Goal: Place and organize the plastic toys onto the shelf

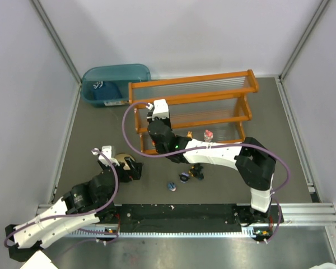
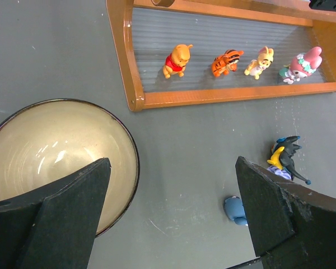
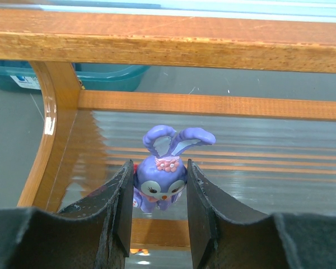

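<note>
The purple bunny (image 3: 163, 182) is held upright, ears up, face toward the wrist camera. It is clamped between the partly closed fingers of the right pincer (image 3: 158, 196), whose arm is stretched across to the left end of the shelf (image 3: 173, 103). Four toys (image 2: 176, 60) are counted in a row on the lower tier (image 2: 213, 33), three more on the tabletop (image 2: 201, 134), and one bowl (image 2: 56, 151). The left pincer (image 2: 172, 168) is spread wide and empty above the bowl's edge.

Table: dark grey flat top (image 1: 224, 185).
Far centre: wide orange wooden shelf (image 1: 190, 84) with clear ribbed plastic tiers.
Far left: teal translucent bin (image 1: 115, 75), beside the shelf's left end.
Near left: tan round bowl (image 2: 50, 151).
Near centre: black-and-yellow figurine (image 2: 285, 154) and purple figurine; small blue figurine (image 2: 235, 210) nearer.
Lower tier, left to right: yellow bear in red shirt (image 2: 176, 60), orange tiger (image 2: 227, 61), pale yellow figurine (image 2: 259, 61), pink-and-white figurine (image 2: 301, 64).
</note>
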Controlling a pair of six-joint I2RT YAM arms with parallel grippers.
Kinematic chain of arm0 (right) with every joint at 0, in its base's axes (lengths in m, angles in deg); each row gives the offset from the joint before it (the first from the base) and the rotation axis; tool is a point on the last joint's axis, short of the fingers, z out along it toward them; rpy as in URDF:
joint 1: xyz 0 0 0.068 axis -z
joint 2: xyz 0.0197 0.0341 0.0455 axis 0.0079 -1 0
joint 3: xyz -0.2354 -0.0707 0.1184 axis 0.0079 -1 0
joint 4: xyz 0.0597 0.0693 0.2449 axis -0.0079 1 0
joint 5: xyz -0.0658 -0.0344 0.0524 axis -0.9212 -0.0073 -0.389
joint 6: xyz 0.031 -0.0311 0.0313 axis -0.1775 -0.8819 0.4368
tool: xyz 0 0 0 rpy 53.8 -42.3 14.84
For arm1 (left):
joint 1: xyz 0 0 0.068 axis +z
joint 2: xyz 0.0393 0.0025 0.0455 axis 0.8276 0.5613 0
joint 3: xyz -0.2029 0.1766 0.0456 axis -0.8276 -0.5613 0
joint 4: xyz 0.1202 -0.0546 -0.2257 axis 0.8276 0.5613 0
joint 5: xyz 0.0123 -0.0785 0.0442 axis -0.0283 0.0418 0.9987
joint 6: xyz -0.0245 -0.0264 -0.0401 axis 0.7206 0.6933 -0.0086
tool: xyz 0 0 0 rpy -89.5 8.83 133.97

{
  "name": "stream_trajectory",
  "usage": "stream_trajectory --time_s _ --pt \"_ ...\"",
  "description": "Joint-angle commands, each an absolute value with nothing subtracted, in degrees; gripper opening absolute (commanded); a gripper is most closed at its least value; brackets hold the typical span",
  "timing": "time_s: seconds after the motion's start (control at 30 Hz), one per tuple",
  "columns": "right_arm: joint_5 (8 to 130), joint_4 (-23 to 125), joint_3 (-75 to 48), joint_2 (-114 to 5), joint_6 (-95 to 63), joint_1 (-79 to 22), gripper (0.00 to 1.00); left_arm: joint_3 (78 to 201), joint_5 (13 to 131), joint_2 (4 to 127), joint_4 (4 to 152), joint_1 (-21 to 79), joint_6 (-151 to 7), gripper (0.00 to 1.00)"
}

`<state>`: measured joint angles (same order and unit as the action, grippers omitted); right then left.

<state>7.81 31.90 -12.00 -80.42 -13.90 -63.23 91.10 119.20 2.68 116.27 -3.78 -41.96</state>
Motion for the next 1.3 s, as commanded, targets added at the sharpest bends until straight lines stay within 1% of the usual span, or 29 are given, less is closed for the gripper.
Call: stream_trajectory --time_s 0.0,0.13,0.2,0.37,0.6,0.73,0.93,1.27 --pt "7.91 33.26 -10.04 -81.28 -12.62 -62.92 0.24 92.60 120.67 1.49 115.46 -3.56 -41.92 0.99" --pt "8.00 33.08 -10.57 -80.93 -12.70 -62.92 0.30 92.51 120.67 1.48 115.55 -3.56 -41.83 0.99" --pt "8.00 33.17 -10.75 -80.84 -12.70 -62.92 0.36 92.51 120.67 1.48 115.55 -3.56 -41.83 0.99" --pt "8.09 33.17 -11.10 -80.58 -12.79 -62.92 0.43 92.51 120.58 1.40 115.46 -3.56 -41.83 0.99" --pt "8.79 33.08 -11.36 -80.32 -12.70 -62.92 0.48 92.43 120.49 1.66 115.19 -3.56 -42.01 0.99" --pt "9.14 33.00 -11.45 -80.14 -12.62 -63.00 0.49 92.43 120.49 1.66 115.19 -3.56 -42.01 0.99" --pt "9.76 31.24 -12.68 -79.26 -12.97 -63.01 0.57 92.43 120.49 1.31 115.28 -3.56 -42.01 0.99" --pt "10.63 30.36 -13.30 -78.21 -12.97 -63.09 0.66 92.43 120.84 0.78 115.55 -3.56 -41.83 0.99"
